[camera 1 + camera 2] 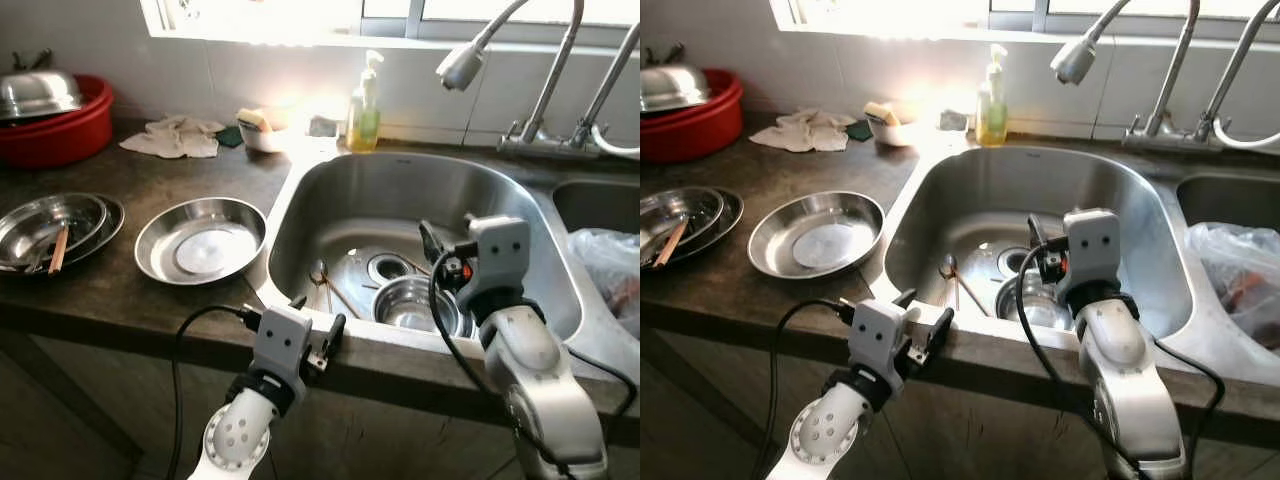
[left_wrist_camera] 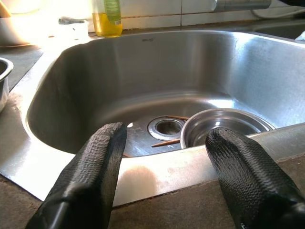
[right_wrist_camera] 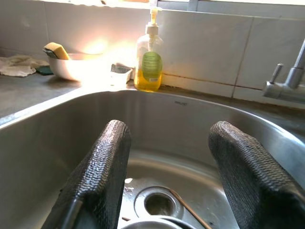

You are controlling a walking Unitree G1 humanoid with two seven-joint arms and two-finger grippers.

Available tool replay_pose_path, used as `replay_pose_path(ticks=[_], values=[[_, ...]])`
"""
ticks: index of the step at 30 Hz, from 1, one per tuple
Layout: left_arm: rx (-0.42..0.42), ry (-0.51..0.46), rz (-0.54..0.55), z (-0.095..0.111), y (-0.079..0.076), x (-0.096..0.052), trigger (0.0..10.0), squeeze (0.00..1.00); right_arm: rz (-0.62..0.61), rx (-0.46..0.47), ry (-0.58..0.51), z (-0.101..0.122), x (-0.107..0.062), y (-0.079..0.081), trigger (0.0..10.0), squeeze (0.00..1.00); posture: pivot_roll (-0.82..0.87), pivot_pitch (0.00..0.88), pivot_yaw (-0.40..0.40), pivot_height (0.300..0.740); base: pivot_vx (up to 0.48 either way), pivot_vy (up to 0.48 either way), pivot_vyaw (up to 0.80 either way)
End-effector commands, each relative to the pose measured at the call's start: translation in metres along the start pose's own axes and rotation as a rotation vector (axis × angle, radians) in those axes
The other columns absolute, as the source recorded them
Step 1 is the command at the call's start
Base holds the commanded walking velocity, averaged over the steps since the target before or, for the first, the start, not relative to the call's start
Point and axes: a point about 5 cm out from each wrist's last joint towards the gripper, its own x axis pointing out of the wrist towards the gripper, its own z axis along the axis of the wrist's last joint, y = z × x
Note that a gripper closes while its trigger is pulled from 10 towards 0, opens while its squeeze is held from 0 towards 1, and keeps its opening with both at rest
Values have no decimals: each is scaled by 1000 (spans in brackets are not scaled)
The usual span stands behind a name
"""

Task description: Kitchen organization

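A dark counter (image 1: 150, 180) runs along a tiled wall, with a steel sink (image 1: 330, 190) set into it below two taps (image 1: 560, 90). The sink basin is deep, rounded and shiny, with a drain (image 1: 388, 267) near its middle. Inside it, just beside the drain on the near side, sits a small steel bowl (image 1: 408, 303), upright and empty as far as can be seen. Chopsticks (image 1: 338, 293) lie on the sink floor near the drain; one runs up to the bowl's edge.

On the counter to the left of the sink rests a wide, shallow steel pan (image 1: 200, 240), upright and bare. Further left lie stacked steel plates (image 1: 50, 225) with a wooden stick (image 1: 58, 250) in them. A red tub (image 1: 60, 125) with a steel lid (image 1: 38, 92) on it stands in the far left corner. A white cloth (image 1: 178, 137) lies crumpled by the wall, near a white bowl (image 1: 262, 130) holding a sponge (image 1: 252, 118). A soap bottle (image 1: 364, 105) of yellow liquid stands behind the sink. A plastic bag (image 1: 610, 265) sits at the right.

The right gripper (image 3: 167, 181) hangs over the sink above the bowl, fingers spread wide and gripping nothing. The left gripper (image 2: 164, 191) is at the sink's near rim, fingers also wide apart and empty, pointing across the rim toward the bowl.
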Motion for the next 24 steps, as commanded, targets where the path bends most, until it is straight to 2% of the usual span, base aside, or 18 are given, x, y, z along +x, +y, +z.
replay_pose_path(ticks=[1,2,5,10,15,18,24], values=[[10,-16,12,3,6,2,10000,0,12,5,-36,6,-8,4,10000,0,88,9,-19,740,0,0,0],[10,-16,12,3,6,2,10000,0,12,5,-36,6,-8,4,10000,0,88,9,-19,740,0,0,0],[6,-42,11,8,7,4,10000,0,8,53,-21,2,-24,12,10000,0,81,3,-11,740,0,0,0],[-3,-60,13,11,7,4,10000,0,-6,87,-16,2,-30,17,10000,0,74,0,-8,740,0,0,0],[-13,-67,20,12,8,6,10000,0,-15,94,-19,3,-28,18,10000,0,75,0,-8,740,0,0,0],[-16,-64,17,11,6,6,10000,0,-7,83,-36,5,-24,19,10000,0,78,0,-14,740,0,429,0],[-7,-63,21,10,6,5,10000,0,-6,84,-47,8,-19,18,10000,0,89,0,-27,740,0,396,694]])
